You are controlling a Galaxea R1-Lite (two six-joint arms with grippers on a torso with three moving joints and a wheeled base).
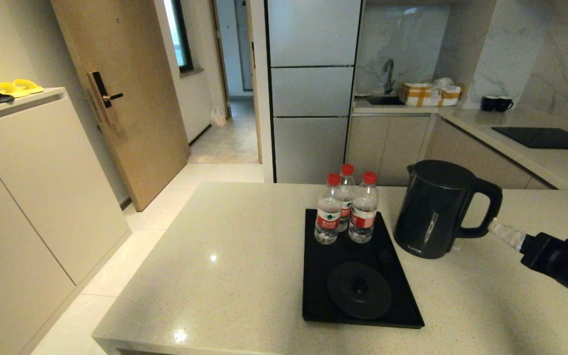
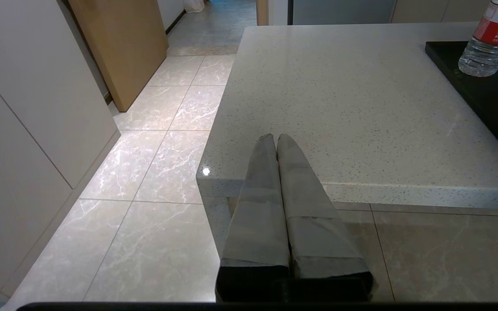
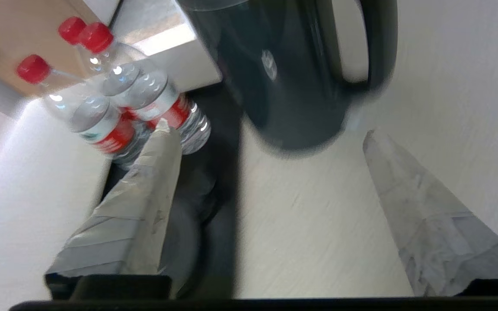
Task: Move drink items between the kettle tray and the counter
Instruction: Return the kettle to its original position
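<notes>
Tall matte black electric kettle [image 1: 434, 209] upright on beige speckled stone counter [image 1: 234, 266], just right of glossy black rectangular tray [image 1: 321, 296]; right gripper [image 3: 266, 134] fingers apart, near handle; left gripper [image 2: 277, 140] fingers together at counter edge.

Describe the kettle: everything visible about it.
The kettle is tall and matte black, with a flat lid, a small spout, a big loop handle and a pale logo near its base. It stands upright on the counter, just right of the tray, off its base disc. The open right gripper points at the handle; contact is unclear.
</notes>
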